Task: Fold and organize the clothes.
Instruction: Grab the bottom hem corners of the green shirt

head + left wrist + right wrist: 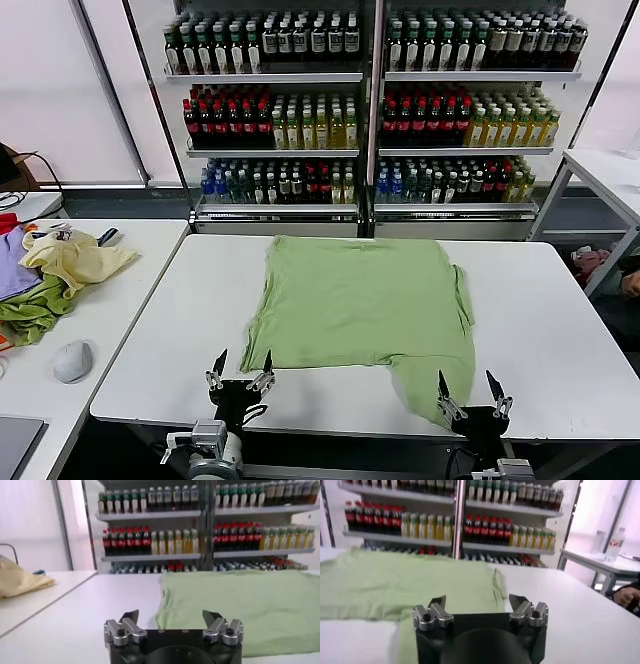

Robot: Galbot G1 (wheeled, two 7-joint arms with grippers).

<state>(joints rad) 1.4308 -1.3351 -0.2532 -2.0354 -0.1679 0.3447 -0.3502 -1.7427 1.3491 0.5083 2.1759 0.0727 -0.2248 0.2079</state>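
Polo shirt (pixel 360 300) is spread flat at the bench (pixel 540 320) centre. Left end effector (pixel 240 372) at 7 o'clock and right end effector (pixel 474 392) at 5 o'clock are held spread, empty.

White desk (pixel 560 320) w/ light green shirt (pixel 360 300) spread flat on it, one part reaching toward near edge at robot's right. No other items on desk.

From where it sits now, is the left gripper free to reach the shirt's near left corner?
Probably yes. The left gripper is open at the table's near edge, with only bare tabletop between it and the green shirt's near left corner.
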